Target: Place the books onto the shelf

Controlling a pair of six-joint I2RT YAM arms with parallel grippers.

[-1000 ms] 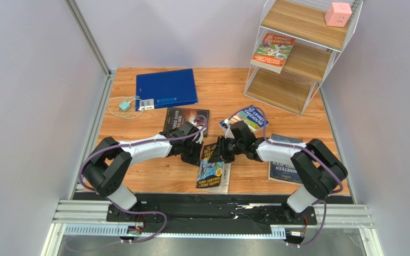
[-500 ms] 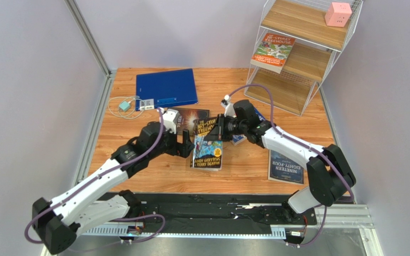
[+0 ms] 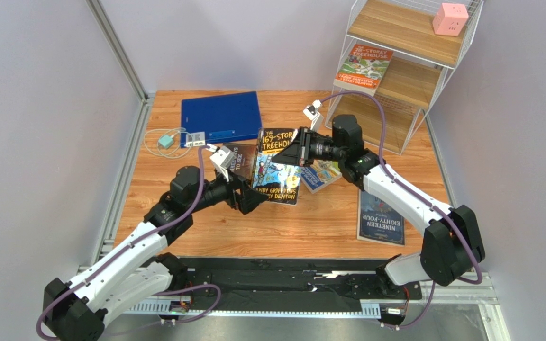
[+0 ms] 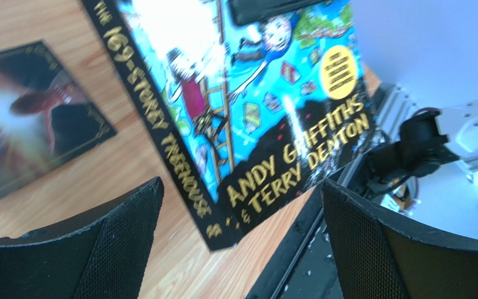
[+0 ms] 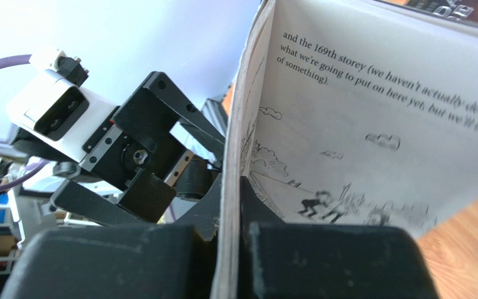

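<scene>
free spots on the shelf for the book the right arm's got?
On the white wire shelf, the bottom wooden board is fully bare. Middle board: free right of the orange Treehouse paperback. Top board: free left of the pink cube. Crowded: wooden table in front, where the blue cartoon paperback and navy paperback lie near the lifted dark cartoon-cover paperback.

Top view: bright, even light, faint shadows on the table (image 3: 326, 227). Left wrist: book (image 4: 272, 112) blurred, glare washing its upper cover. Right wrist: near fingers (image 5: 129, 261) dark, unfocused.
</scene>
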